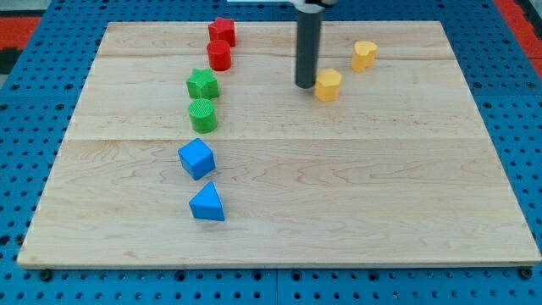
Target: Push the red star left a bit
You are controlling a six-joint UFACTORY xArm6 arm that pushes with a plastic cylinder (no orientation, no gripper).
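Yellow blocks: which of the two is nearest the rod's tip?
The lower-left yellow block, just right of my tip and almost touching it. The other yellow block sits farther toward the view's top right.

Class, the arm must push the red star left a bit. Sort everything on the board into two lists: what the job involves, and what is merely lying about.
Involved in the job:
red star
my tip, right of the red blocks, beside the yellow hexagon

Lying about:
red cylinder
green star
green cylinder
blue cube
blue wedge
yellow hexagon
yellow block
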